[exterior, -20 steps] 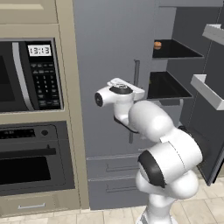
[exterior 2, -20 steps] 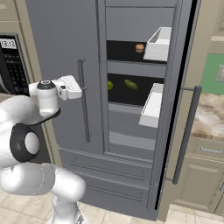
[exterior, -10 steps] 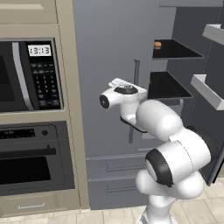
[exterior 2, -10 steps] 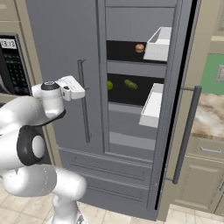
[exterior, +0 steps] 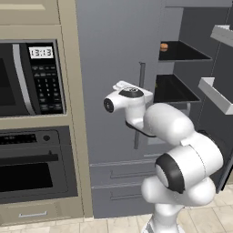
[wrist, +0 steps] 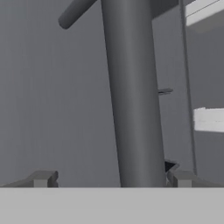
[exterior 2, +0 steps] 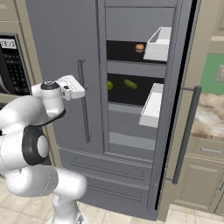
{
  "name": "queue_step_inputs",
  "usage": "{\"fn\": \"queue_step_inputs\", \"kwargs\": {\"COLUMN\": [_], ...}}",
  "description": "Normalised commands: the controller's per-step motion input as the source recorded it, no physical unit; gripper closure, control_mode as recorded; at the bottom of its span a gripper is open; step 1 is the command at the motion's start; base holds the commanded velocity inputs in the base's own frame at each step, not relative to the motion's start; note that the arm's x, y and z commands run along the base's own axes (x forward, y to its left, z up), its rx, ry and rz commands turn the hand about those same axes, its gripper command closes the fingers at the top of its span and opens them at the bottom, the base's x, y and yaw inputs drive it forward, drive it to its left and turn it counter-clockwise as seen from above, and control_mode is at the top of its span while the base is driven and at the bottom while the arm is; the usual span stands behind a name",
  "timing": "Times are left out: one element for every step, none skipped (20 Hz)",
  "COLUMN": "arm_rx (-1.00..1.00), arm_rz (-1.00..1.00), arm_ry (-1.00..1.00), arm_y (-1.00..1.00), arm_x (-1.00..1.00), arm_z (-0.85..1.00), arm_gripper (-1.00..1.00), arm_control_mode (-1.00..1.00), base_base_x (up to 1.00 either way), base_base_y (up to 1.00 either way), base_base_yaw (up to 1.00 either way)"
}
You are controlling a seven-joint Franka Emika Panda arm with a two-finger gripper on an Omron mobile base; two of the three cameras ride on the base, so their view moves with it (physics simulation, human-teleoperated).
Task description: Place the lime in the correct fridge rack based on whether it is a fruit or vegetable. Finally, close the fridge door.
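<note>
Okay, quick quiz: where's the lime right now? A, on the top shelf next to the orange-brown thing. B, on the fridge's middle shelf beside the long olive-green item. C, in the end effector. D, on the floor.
B: in the right base view the lime lies on the middle shelf of the open fridge, left of the olive-green item, while the end effector straddles the closed door's handle with nothing held.

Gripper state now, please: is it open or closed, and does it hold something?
Gripper: open, holding nothing; its fingertips stand on either side of the closed fridge door's handle.
</note>
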Motion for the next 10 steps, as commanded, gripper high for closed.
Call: {"fn": "queue_step_inputs", "kwargs": {"arm_rx": [0.0, 0.0, 0.0, 0.0, 0.0, 0.0, 0.0, 0.0, 0.0, 0.0], "arm_rz": [0.0, 0.0, 0.0, 0.0, 0.01, 0.03, 0.03, 0.03, 0.03, 0.03], "arm_ry": [0.0, 0.0, 0.0, 0.0, 0.0, 0.0, 0.0, 0.0, 0.0, 0.0], "arm_y": [0.0, 0.0, 0.0, 0.0, 0.0, 0.0, 0.0, 0.0, 0.0, 0.0], "arm_x": [0.0, 0.0, -0.05, -0.14, -0.21, -0.28, -0.35, -0.41, -0.46, -0.49], "arm_z": [0.09, 0.12, 0.15, 0.16, 0.16, 0.17, 0.16, 0.14, 0.12, 0.1], "arm_gripper": [-1.0, -1.0, -1.0, -1.0, -1.0, -1.0, -1.0, -1.0, -1.0, -1.0], "arm_control_mode": [-1.0, -1.0, -1.0, -1.0, -1.0, -1.0, -1.0, -1.0, -1.0, -1.0], "base_base_x": [0.0, 0.0, 0.0, 0.0, 0.0, 0.0, 0.0, 0.0, 0.0, 0.0], "base_base_y": [0.0, 0.0, 0.0, 0.0, 0.0, 0.0, 0.0, 0.0, 0.0, 0.0], "base_base_yaw": [0.0, 0.0, 0.0, 0.0, 0.0, 0.0, 0.0, 0.0, 0.0, 0.0]}}
